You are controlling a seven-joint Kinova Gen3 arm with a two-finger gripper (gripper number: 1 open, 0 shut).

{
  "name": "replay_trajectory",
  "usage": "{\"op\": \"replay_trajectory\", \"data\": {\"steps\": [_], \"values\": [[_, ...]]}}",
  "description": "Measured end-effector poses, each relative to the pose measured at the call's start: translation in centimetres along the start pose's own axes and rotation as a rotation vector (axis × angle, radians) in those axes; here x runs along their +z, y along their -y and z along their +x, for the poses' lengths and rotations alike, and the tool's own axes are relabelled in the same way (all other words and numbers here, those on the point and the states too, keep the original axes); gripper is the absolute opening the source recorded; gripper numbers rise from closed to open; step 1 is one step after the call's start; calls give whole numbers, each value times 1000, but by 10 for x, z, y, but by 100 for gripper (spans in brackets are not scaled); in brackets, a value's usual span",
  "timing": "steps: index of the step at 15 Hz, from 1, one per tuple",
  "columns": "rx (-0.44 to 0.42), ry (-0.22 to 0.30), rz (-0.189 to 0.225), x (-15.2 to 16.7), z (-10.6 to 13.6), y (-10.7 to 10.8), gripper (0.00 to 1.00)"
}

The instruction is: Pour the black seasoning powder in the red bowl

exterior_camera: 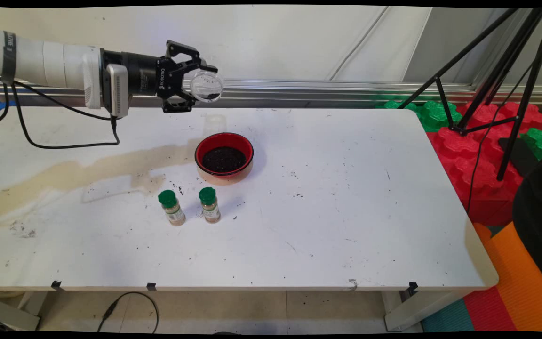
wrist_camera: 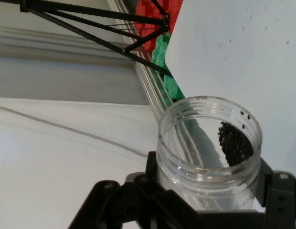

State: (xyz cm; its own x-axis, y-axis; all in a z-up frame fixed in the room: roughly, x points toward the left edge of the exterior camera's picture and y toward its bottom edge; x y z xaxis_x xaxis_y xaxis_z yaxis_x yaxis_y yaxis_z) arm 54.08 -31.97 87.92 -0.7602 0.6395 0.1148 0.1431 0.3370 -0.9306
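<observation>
Jar [exterior_camera: 206,86], clear plastic, lidless: you have it clamped between the black fingers of the gripper [exterior_camera: 195,86], held on its side high above the far edge of the bench [exterior_camera: 346,197], mouth pointing toward the main camera. In the hand view the jar [wrist_camera: 208,152] shows a threaded rim, and a small patch of dark grains [wrist_camera: 235,144] clings to the inside of its wall; a few single grains sit apart near the rim.

Bowl [exterior_camera: 224,157], red inside with a tan outer wall: it stands on the bench below the jar and a little right of it, well apart from the gripper. It holds a mound of the same dark grains [exterior_camera: 224,159].

Spice bottles, two, green caps, tan contents: both upright on the bench nearer the camera than the bowl. You see the left bottle [exterior_camera: 171,207] and the right bottle [exterior_camera: 210,205] near each other but not touching.

Loose dark grains [exterior_camera: 294,175] lie scattered over the bench, mostly around the bowl and bottles.

Shadow of the arm, brownish, runs across the left part of the bench toward the bowl.

Tripod [exterior_camera: 492,80], black, stands off the right end of the bench on red and green foam blocks [exterior_camera: 473,155].
</observation>
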Motion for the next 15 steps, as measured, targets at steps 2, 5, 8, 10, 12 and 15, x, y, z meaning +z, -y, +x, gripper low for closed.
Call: {"op": "replay_trajectory", "data": {"steps": [2, 5, 8, 10, 12, 15], "values": [[-60, -3, -9, 0, 2, 3, 0], [-155, -14, -22, 1, 7, 8, 0], [-239, -30, -33, 2, 11, 12, 0], [-302, -45, -40, 4, 15, 15, 0], [-370, -62, -49, 5, 19, 18, 0], [-468, -90, -63, 7, 25, 23, 0]]}}
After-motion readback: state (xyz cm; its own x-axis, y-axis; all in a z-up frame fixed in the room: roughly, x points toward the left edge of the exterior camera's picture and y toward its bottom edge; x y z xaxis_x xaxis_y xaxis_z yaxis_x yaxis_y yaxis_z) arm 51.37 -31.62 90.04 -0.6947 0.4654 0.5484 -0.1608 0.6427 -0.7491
